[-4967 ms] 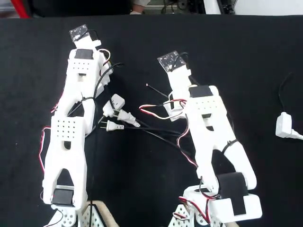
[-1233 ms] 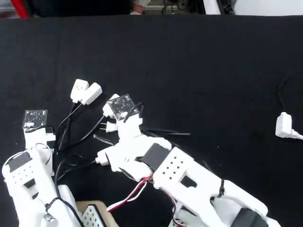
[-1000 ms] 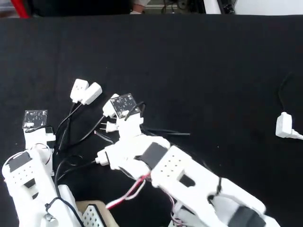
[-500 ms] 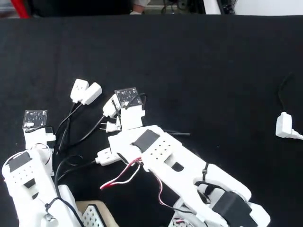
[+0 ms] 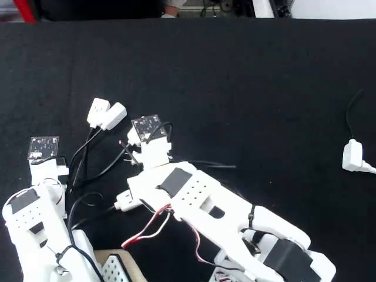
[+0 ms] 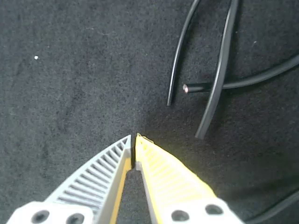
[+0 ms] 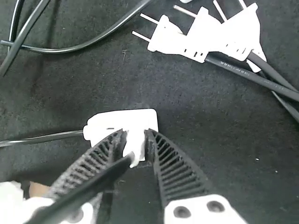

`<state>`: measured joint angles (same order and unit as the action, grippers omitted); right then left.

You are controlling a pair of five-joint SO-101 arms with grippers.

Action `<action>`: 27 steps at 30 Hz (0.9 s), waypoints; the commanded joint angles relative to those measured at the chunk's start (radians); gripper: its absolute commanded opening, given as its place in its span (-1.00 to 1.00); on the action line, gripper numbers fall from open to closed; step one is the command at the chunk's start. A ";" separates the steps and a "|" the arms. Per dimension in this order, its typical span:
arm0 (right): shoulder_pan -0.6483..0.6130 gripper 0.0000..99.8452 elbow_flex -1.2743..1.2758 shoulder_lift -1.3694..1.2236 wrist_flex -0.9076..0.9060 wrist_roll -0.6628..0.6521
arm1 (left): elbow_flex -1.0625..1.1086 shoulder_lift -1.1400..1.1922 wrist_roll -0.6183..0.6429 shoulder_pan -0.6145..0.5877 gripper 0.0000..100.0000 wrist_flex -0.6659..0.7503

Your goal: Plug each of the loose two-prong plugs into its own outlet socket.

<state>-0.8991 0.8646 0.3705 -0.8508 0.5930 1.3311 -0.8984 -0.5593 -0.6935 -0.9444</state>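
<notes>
Right wrist view tells me more than the high one: right jaws clamped on a white plug over the white socket (image 7: pixel 124 120) on the counter (image 7: pixel 233 130), two loose plugs (image 7: pixel 177 42) just beyond, left jaws closed on nothing.

No legible text or markings

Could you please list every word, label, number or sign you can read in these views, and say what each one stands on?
No text can be read in any of the views.
On the black cord beside the white plugs: faint pale print along the jacket, too small to read.
On the plug held in the right gripper: plain white, with no marking to be seen.
</notes>
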 commanded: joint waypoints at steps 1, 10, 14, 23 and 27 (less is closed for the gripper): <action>-0.034 -0.98 0.005 -0.074 0.018 -0.029 | 0.002 -0.017 -0.006 -0.004 -0.94 0.011; -0.130 -0.98 -0.044 -0.323 0.083 -0.064 | 0.002 -0.017 -0.006 -0.007 -0.94 0.011; -0.137 -0.98 -0.044 -0.326 0.051 -0.089 | 0.002 -0.017 -0.006 -0.007 -0.94 0.011; -0.232 -0.98 -0.048 -0.334 0.014 -0.101 | 0.002 -0.017 -0.006 -0.007 -0.94 0.011; -0.232 -0.98 -0.013 -0.331 0.015 -0.101 | 0.002 -0.017 -0.006 -0.007 -0.94 0.011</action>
<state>-1.0403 0.7971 0.1465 -0.7864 0.5071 1.3311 -0.8984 -0.5593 -0.6935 -0.9444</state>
